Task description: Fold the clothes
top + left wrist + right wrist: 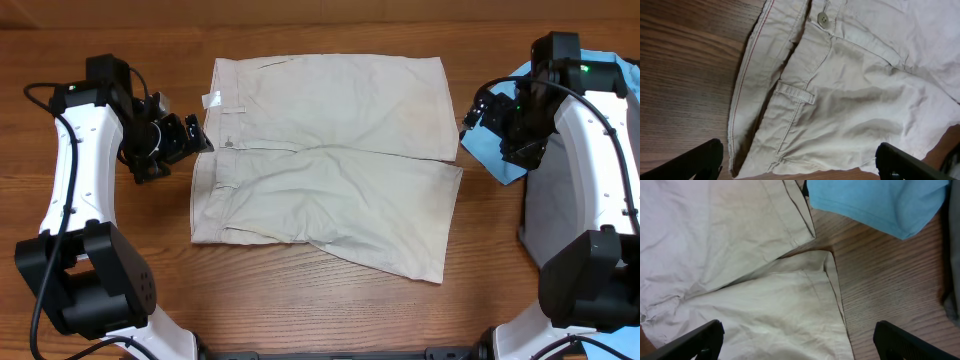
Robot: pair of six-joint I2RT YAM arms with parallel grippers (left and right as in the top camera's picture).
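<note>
Shorts [325, 160] first: where do they lie?

Spread flat in the middle of the desk [300, 300], waistband toward the left arm, both legs toward the right arm. A white tag [211, 99] sticks out at the far end of the waistband.

And the left claw [192, 137]?

Just beside the waistband, jaws spread wide and gripping nothing. Its wrist camera catches only the two dark fingertips [700, 160], cut off at the bottom corners. Between them lie a belt loop [795, 92] and, higher up, a button [822, 19]. The claw does not touch the cloth.

Right claw [476, 112]?

Also spread wide, with nothing in it, by the hem of the far leg. Again only its fingertips [910, 340] show, at the bottom edge of the wrist view. That view looks at the spot where the two hems meet bare wood.

Anything hidden over there?

A blue shirt [875, 202] lies beside the shorts, largely covered by the right arm from overhead and cut off at the top of the wrist view. Grey trousers [548, 205] sit beyond it, mostly hidden by the arm and the frame edge. How they lie is hard to make out.
</note>
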